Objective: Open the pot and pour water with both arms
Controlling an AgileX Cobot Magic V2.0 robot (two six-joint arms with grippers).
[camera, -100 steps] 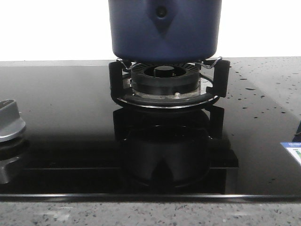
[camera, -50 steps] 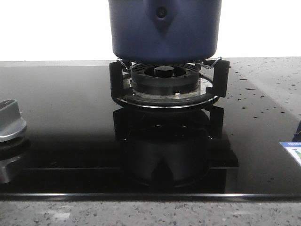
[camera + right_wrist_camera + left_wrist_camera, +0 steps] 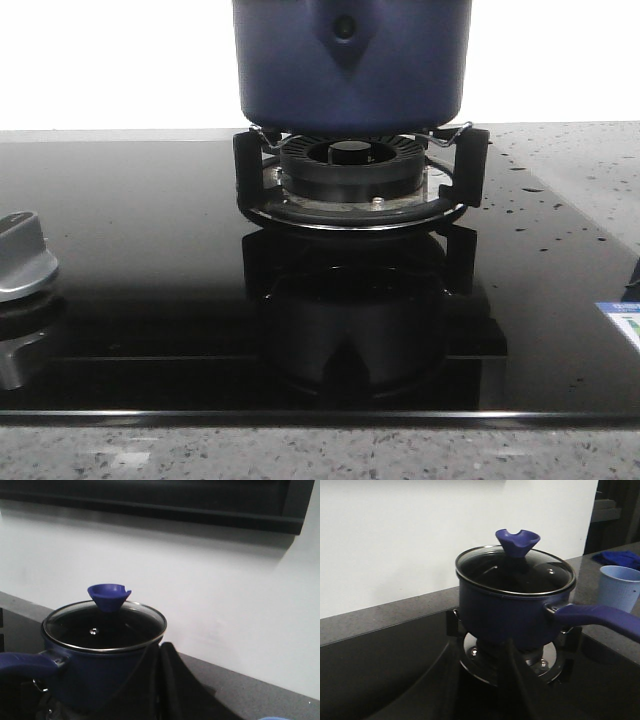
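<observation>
Backdrop: plain white wall behind a speckled grey stone worktop (image 3: 560, 160), into which a glossy black glass hob (image 3: 130, 270) is set.

Item 1, pot (image 3: 350, 60): dark navy, cylindrical, rounded lower edge. Stands on the black pronged burner (image 3: 350, 175) at the middle of the hob. Front view cuts off its upper part; only the lower body and a pointed handle mount with one rivet show. Left wrist view gives it whole: glass lid (image 3: 516, 572) seated on the rim, blue flared knob (image 3: 517, 542) on top, long blue handle (image 3: 600, 620) running out past the picture's edge. Contents cannot be made out through the dark glass.

Item 2, control knob (image 3: 22, 258): silver, at the hob's left edge, partly cut off in the front view.

Item 3, cup (image 3: 619, 587): pale blue, on the worktop beyond the handle, partly cut off. A dark blue cloth (image 3: 615, 558) lies behind it, blurred.

Item 4, label (image 3: 622, 322): on the hob at right, print too small to read.

Item 5, grippers: neither appears in the front view. Each wrist view shows only a dark, blurred shape at its lower edge; whether the jaws are spread or pressed together cannot be told. Both are apart from the pot.
</observation>
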